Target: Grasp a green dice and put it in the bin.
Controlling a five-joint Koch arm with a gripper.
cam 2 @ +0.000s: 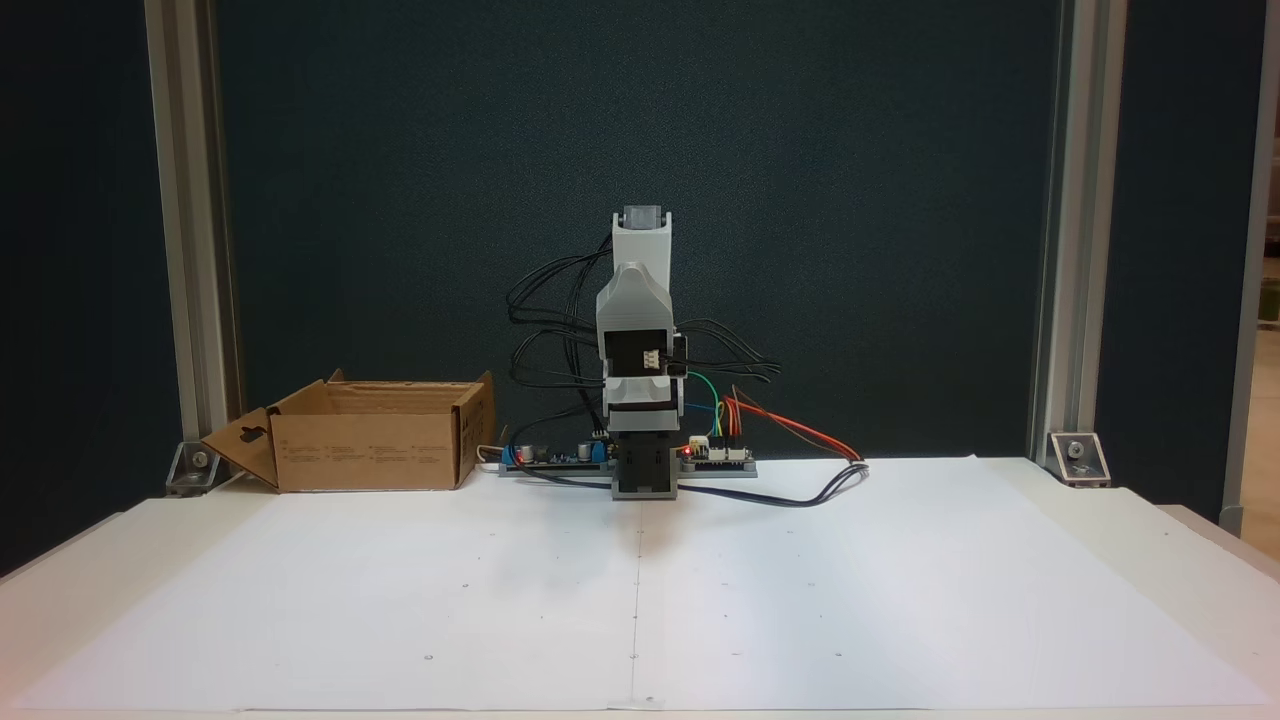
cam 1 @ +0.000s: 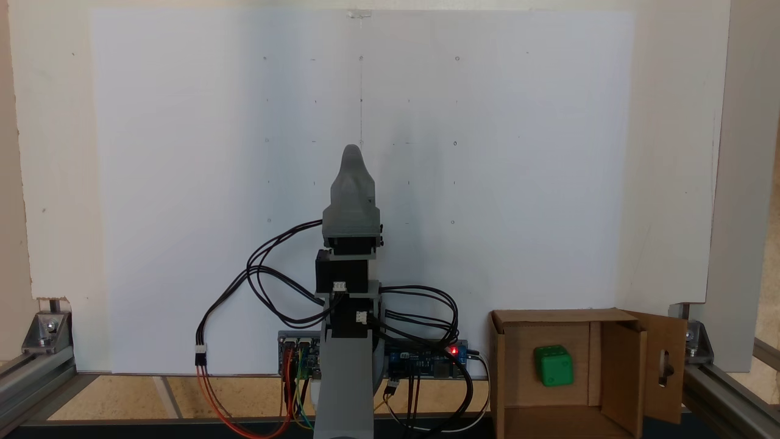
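Right now the green dice point(cam 1: 554, 366) is lying inside the bin point(cam 1: 513, 366), resting on its cardboard floor toward the middle and clear of the walls, as a fixed view from above is showing. That bin is sitting at the counter's point(cam 1: 183, 183) edge nearest the arm's base, off to one side of the base, with its flaps standing open; one flap with a slot-shaped cutout point(cam 1: 664, 366) is swinging outward. From the other fixed view, the bin point(cam 2: 365, 450) is showing its printed outer wall, and its inside is hidden there. The arm point(cam 1: 347, 366) is standing folded over its base, wires point(cam 1: 268, 286) looping around it, a circuit board point(cam 1: 426, 360) with a red light glowing just behind. The end effector point(cam 1: 352, 152) is pointing out over the white sheet, well apart from the bin, with nothing visible in it; its tips are lying one behind the other, so I cannot tell whether they are spread or pressed together. In the front fixed view the arm point(cam 2: 640, 400) is appearing end-on.
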